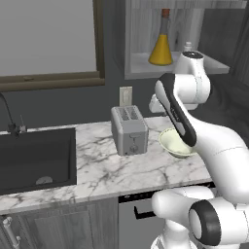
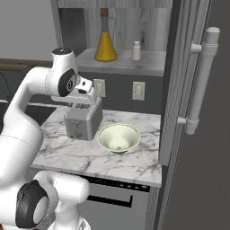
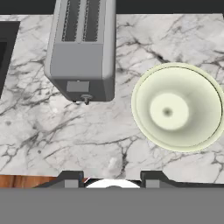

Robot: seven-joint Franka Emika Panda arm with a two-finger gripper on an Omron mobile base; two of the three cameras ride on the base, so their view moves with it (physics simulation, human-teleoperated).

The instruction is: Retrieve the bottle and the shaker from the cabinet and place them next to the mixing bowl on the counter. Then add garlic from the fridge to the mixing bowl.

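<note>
White marble tabletop (image 1: 97, 170) carries everything near at hand, and the toaster (image 1: 129, 130) serves as landmark. Just right of the toaster sits the mixing bowl (image 2: 119, 138), mouth up and with nothing in it. Above them hangs the gripper (image 3: 113, 179), its fingers spread apart and holding nothing. Farther back and above the toaster, in the open cabinet (image 2: 152, 67), the bottle (image 2: 105, 42) stands upright on the shelf, long axis vertical, neck up; the shaker (image 2: 136, 50) stands beside it. By the look of it nothing is fetched yet: both items and the garlic remain to do.
</note>
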